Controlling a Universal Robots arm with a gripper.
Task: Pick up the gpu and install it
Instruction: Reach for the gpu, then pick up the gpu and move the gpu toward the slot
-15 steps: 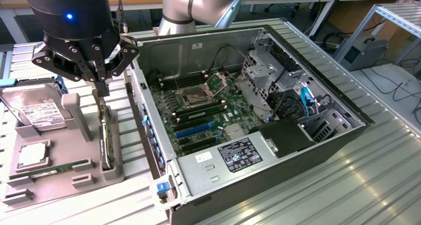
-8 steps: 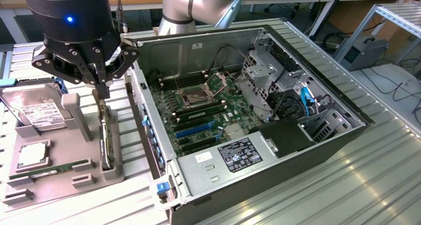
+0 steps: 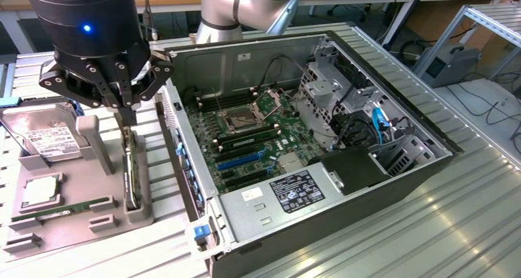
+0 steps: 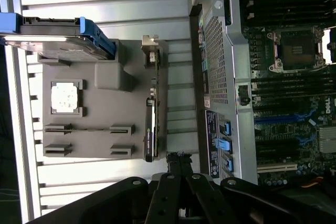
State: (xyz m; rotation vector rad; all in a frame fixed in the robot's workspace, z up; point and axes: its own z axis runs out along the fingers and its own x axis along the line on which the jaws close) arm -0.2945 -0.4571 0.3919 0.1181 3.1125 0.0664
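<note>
I see the gripper (image 3: 126, 121) with its slim black fingers pressed together, holding nothing. Just below the fingertips, the gpu (image 3: 132, 174), a thin black card, stands on edge in the grey moulded tray (image 4: 100, 108).

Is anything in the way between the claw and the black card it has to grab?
Nothing I can see. The claw hangs right above the card, which stands on its edge in the gray holder, with just air between them.
</note>
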